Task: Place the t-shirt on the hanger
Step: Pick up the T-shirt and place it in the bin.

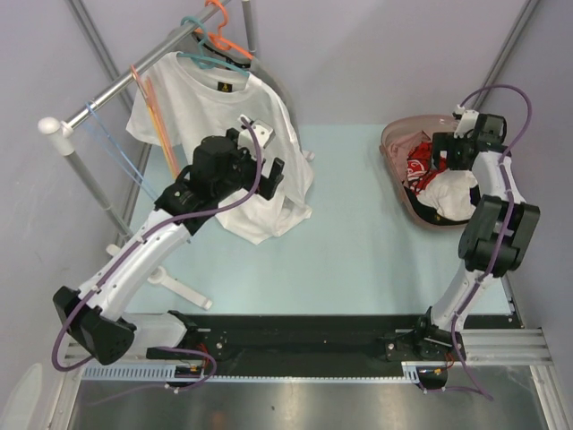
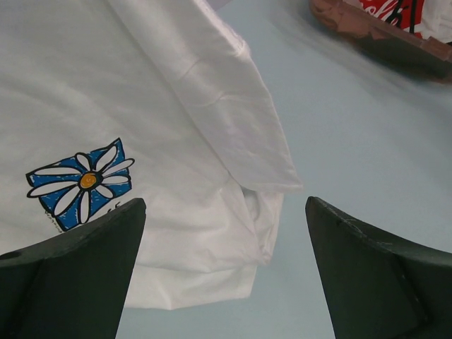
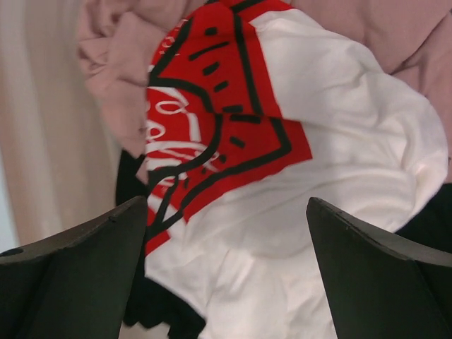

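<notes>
T-shirt [image 3: 296,141]: crumpled in the basket [image 1: 391,143] at the worktop's [image 1: 358,251] far right, red print up, framed between your right jaws.
Right jaws: spread wide, gripping nothing you can see.
Left jaws: likewise apart, over the daisy shirt's [image 2: 141,92] hem, well apart from the t-shirt.

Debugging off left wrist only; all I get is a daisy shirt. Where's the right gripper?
Observer: The right gripper hangs over the basket at the table's far right.
Operator: Holding anything?
Observer: No. It's open, with the t-shirt crumpled below it, red print showing.
Operator: And the hanger?
Observer: The hanger hangs on the rail, left of the daisy shirt.
</notes>
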Motion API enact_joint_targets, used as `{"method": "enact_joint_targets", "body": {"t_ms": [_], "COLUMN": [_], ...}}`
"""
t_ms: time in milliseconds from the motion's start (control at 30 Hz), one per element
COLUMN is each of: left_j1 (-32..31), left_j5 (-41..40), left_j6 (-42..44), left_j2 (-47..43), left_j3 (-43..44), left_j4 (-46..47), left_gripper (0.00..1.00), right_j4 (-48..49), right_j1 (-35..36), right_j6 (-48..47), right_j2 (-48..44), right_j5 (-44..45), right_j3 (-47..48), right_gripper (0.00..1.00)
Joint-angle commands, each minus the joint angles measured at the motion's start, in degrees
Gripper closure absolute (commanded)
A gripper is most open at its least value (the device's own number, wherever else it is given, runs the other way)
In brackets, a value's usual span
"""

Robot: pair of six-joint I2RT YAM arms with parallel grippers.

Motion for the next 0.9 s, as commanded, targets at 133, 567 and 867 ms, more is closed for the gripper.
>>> {"method": "enact_joint_targets", "body": {"t_ms": [133, 567, 867], "left_j1": [-0.19, -0.1, 0.07], "left_j5": [-2.67, -0.47, 1.81], "left_j6": [2.46, -0.07, -2.89], "left_j2": [2.65, -0.07, -5.08], "left_j3": [0.09, -0.53, 0.17], "left_j4": [2.39, 0.46, -0.42], "left_gripper": [0.0, 0.0, 0.0], "right_j4": [1.13, -9.07, -11.97], "right_j1": [0.6, -0.45, 4.28], "right_j6": [-3.34, -2.82, 6.14], "right_j2": [9.75, 2.06, -16.77], "right_j5": [5.37, -3.57, -23.0], "right_j3": [5.35, 14.83, 24.5], "right_gripper": [0.04, 1.0, 1.0]}}
